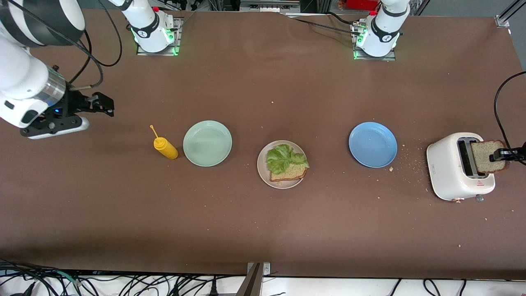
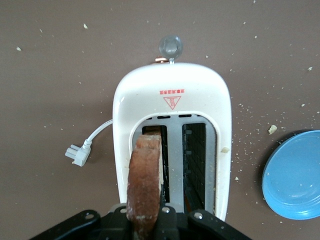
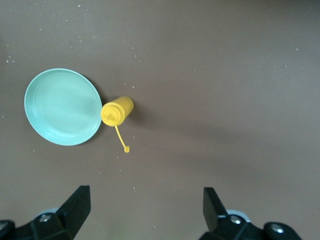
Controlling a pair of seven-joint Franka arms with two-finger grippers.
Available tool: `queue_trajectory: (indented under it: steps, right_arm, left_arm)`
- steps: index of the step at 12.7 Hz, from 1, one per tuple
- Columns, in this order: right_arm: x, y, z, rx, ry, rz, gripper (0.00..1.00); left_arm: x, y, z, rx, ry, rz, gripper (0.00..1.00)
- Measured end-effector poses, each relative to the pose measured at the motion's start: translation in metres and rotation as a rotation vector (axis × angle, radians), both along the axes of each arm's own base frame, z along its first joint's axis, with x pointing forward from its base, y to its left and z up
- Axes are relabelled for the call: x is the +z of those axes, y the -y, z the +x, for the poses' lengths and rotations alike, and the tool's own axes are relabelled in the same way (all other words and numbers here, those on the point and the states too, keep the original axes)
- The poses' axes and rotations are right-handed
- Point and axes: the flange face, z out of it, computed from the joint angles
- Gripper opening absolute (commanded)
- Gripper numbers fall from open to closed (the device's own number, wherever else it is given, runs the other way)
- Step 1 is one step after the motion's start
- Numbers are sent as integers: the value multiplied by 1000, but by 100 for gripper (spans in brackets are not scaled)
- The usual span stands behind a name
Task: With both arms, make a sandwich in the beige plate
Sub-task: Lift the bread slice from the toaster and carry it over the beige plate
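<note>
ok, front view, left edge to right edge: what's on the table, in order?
Yellow bottle → mint plate → beige plate with bread and lettuce → blue plate → toaster, with a bread slice standing in its slot, pinched by the left claw.

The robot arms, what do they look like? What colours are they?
Both arms are glossy white with rounded joints and dark bands. The right arm has a silver ring at its wrist, looping black cables and a black right gripper with two flat jaws. Both bases glow green and carry a round logo. The left gripper is black too.
</note>
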Motion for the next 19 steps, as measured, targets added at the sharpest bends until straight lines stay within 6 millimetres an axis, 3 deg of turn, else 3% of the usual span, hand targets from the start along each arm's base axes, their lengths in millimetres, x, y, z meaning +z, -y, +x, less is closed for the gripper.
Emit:
queue_trajectory:
  steps: [4,6,8,11,15,17,19]
  right_arm:
    - [34,15,-11,-54,-5,-5,100]
    - [43,32,-12,-98,-16,-8,100]
    - [51,43,-15,-149,-29,-12,100]
    - [54,49,-15,-174,-27,-13,100]
    - [53,50,-14,-182,-26,-13,100]
    - [49,54,-13,-189,-24,-12,100]
    - [48,59,-12,-197,-16,-11,100]
  left_arm:
    - [73,26,-9,-32,16,19,0]
    - [104,49,-10,-64,18,26,0]
    - [120,86,-4,-122,28,19,0]
    - [130,163,9,-155,47,-13,0]
    - [135,261,13,-1,25,-71,0]
    - [129,315,12,51,-7,-98,0]
    - [115,346,13,92,-70,-220,0]
